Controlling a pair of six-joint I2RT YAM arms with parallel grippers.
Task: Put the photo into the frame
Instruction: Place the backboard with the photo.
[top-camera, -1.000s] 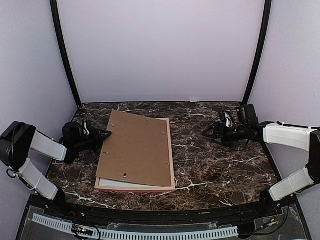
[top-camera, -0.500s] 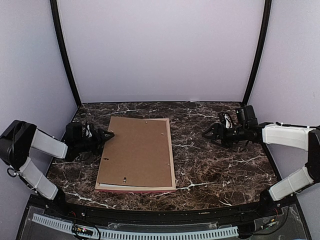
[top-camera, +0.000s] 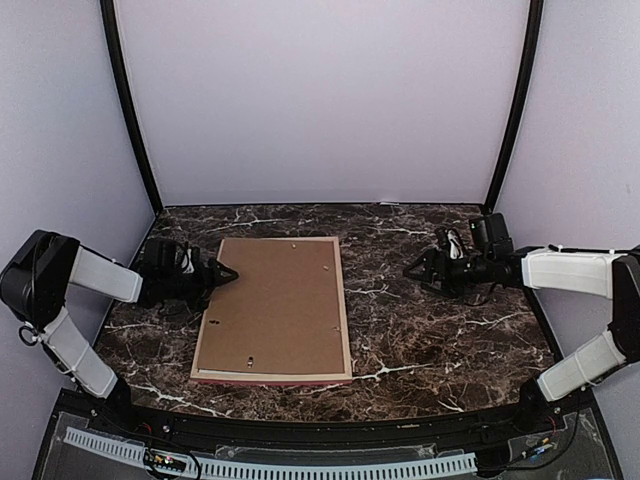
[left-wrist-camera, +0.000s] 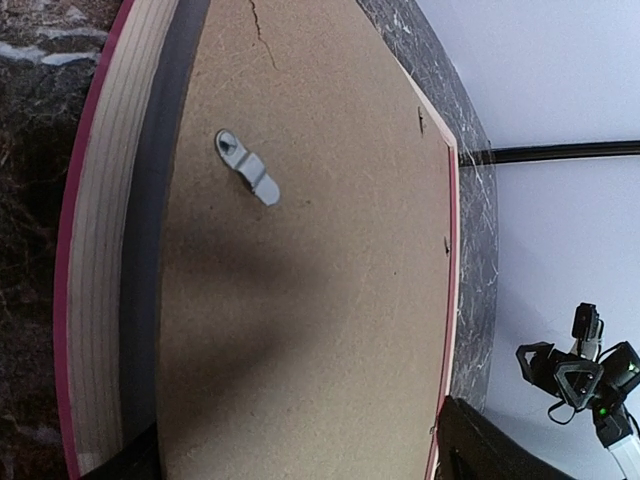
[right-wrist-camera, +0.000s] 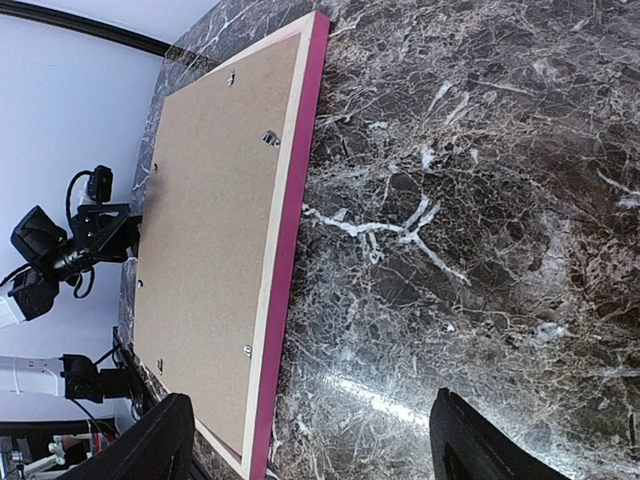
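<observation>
Top view: the frame (top-camera: 345, 310) is seen lying flat on the table (top-camera: 440, 340), left of centre. Its long axis runs from the near edge to the far wall, leaning slightly left at the near end. It is turned face down, so the pale wood reverse is shown, with a strip of pink along the near side. A brown backing board (top-camera: 272, 305) is set into it. The left pincer (top-camera: 228, 272) is held at the frame's left long side, towards the far corner, with its tips over the rim. Contact cannot be judged. The right pincer (top-camera: 412, 269) is pointed at the frame from well off to the right.

Left wrist view: the frame rim (left-wrist-camera: 100, 250) is shown as ribbed pale wood edged in pink. A small metal clip (left-wrist-camera: 247, 167) is fixed to the board. The left pincer's fingers (left-wrist-camera: 490, 450) are spread wide, with nothing clamped.

Right wrist view: the frame's pink side (right-wrist-camera: 290, 230) is seen beyond bare marble. The right pincer's fingers (right-wrist-camera: 140, 450) are held wide apart, with nothing gripped.
</observation>
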